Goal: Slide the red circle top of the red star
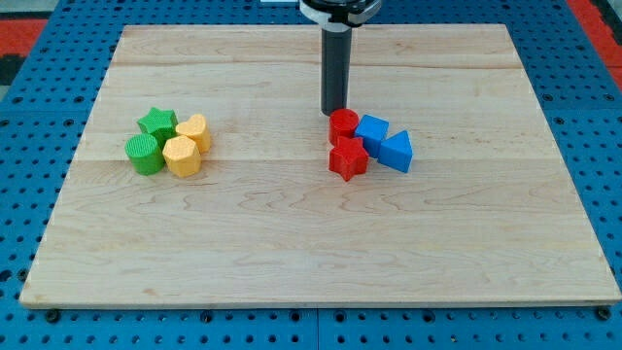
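Red circle [342, 124] sits just above the red star [348, 158], seemingly touching it.

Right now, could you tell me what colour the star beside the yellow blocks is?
Green: the star shows clearly in the camera view.

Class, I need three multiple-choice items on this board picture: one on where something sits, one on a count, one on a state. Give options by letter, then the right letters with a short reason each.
1. Where is the red circle relative to the red star?
A. Toward the view's top of it
B. Toward the view's bottom of it
C. Far off at the view's left

2. How many blue blocks are on the wooden board?
A. None
B. Two
C. Four

3. Where is my tip?
A. Among the green blocks
B. At the board's bottom edge
C. Right by the red circle, at its upper-left side

Answers: 1 A, the circle sits just above the star, close against it. 2 B, a blue block and a blue triangle lie right of the red pair. 3 C, the rod ends beside the circle.
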Robot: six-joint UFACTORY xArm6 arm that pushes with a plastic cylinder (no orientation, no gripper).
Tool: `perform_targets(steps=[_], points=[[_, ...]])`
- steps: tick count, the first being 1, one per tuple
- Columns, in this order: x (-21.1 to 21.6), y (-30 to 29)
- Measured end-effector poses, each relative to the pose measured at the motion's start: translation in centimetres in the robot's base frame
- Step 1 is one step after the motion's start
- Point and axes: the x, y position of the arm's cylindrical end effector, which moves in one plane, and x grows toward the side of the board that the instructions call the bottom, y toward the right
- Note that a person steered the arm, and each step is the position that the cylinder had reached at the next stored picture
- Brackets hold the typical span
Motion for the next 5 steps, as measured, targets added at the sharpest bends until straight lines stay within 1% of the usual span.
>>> perform_targets(steps=[1, 2, 3, 4, 5], points=[[0.0, 0.5], [-1.3, -1.0], [-1.9, -4.3], [0.1, -5.5], [2.0, -4.7]])
